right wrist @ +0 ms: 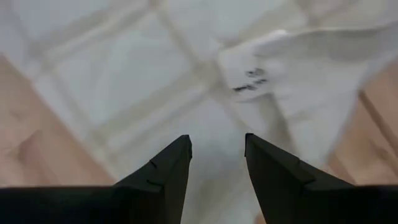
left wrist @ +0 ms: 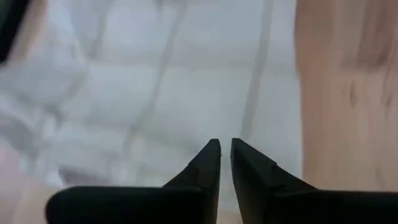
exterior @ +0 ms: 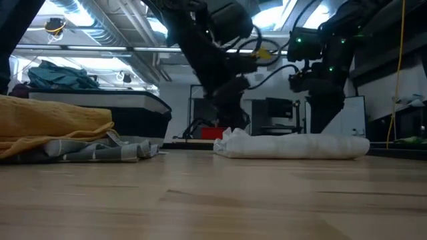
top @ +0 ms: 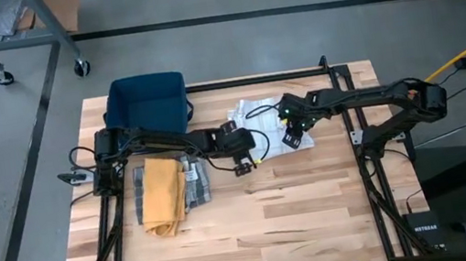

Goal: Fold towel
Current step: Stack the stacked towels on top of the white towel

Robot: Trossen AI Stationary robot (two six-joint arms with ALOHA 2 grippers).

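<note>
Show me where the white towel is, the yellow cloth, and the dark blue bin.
white towel [top: 260, 110], high view, on its bare upper part between the arms.
yellow cloth [top: 163, 192], high view, on its middle.
dark blue bin [top: 148, 104], high view, on its inside floor.

Overhead, table-level, two close, perhaps blurred, wrist views.

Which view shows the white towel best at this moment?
The high view: it shows the whole white towel on the table, with the left gripper and right gripper at its edges. The low view gives only its flat side profile; both wrist views show close patches of cloth.
</note>
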